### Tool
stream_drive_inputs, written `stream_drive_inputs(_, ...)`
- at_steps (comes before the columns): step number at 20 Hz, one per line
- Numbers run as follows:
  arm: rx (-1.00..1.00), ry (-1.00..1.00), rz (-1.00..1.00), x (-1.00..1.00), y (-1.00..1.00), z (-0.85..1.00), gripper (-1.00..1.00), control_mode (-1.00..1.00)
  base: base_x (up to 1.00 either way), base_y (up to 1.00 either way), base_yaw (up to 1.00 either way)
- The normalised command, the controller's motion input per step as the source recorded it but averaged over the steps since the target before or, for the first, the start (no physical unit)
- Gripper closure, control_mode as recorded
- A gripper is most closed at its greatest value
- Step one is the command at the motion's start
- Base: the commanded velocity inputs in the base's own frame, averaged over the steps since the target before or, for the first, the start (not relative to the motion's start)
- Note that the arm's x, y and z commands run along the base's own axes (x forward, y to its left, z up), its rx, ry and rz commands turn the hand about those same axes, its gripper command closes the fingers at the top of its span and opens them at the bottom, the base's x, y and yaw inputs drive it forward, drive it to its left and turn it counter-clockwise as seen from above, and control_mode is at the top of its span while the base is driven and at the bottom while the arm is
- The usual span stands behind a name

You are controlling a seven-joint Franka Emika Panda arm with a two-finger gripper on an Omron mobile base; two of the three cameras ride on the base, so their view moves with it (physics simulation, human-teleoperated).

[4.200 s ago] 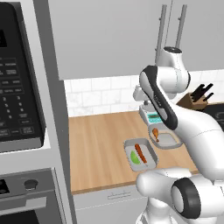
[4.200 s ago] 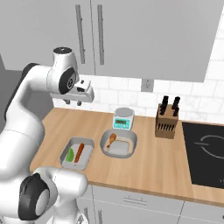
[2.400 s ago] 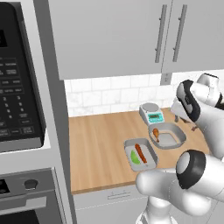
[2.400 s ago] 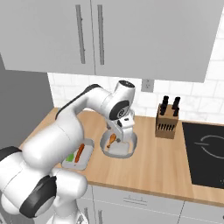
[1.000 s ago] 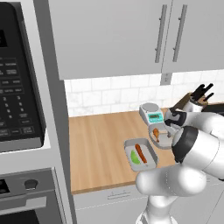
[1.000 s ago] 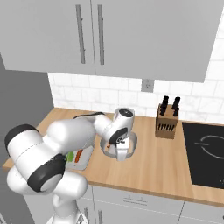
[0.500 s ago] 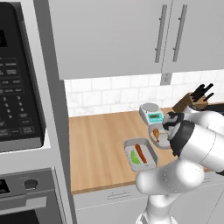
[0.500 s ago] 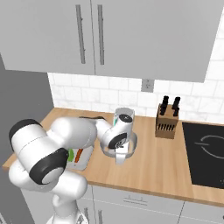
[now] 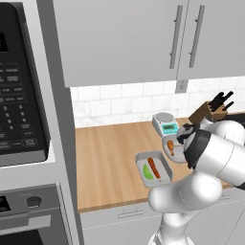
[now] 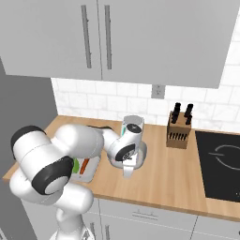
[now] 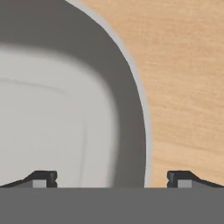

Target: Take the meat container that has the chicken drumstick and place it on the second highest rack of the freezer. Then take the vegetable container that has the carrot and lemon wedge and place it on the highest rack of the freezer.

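- gripper [image 11: 112,178] down low over the meat container [image 11: 127,131]; hand view has one dark fingertip [image 11: 43,177] at 7 o'clock over the pale tray floor, the other at 5 o'clock over the wooden counter [image 11: 183,78], the grey rim running between them
- fingers spread wide, nothing pinched; tips straddle the container's wall, contact with it cannot be told
- left base view: chicken drumstick [image 9: 170,145] lies in that meat container [image 9: 173,154], still in plain sight, the white forearm covering the container's 3 o'clock side
- vegetable container [image 9: 154,169] sits just beside the meat one, at its 8 o'clock, flat on the counter [image 9: 110,162]
- inside it the carrot [image 9: 153,167], slim orange, with the lemon wedge [image 9: 147,172], green, just at its 9 o'clock, lying side by side
- right base view: same vegetable container [image 10: 89,169] peeks out behind the arm's elbow, orange and green bits showing
- kitchen scale [image 9: 165,124] with teal display stands at 12 o'clock of the meat container, near the tiled wall
- knife block [image 10: 178,131] well apart toward 3 o'clock on the counter, black cooktop [image 10: 219,165] beyond it
- microwave [image 9: 21,91] at 9 o'clock of left base view, oven below it
- grey wall cabinets [image 10: 108,37] overhead with bar handles
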Motion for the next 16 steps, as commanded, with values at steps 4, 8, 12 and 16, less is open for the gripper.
stream_drive_inputs(4, 0.0, 0.0, -0.01, 0.05, 0.0, -0.08, -1.0, -1.0, 0.0, 0.0, 0.0)
stream_drive_inputs(8, 0.0, 0.0, 0.0, 0.0, 0.0, 0.0, -1.0, -1.0, 0.0, 0.0, 0.0)
stream_drive_inputs(12, 0.0, 0.0, 0.0, 0.0, 0.0, 0.0, 1.0, -1.0, 0.0, 0.0, 0.0)
stream_drive_inputs(16, 0.0, 0.0, 0.0, 0.0, 0.0, 0.0, 1.0, -1.0, 0.0, 0.0, 0.0)
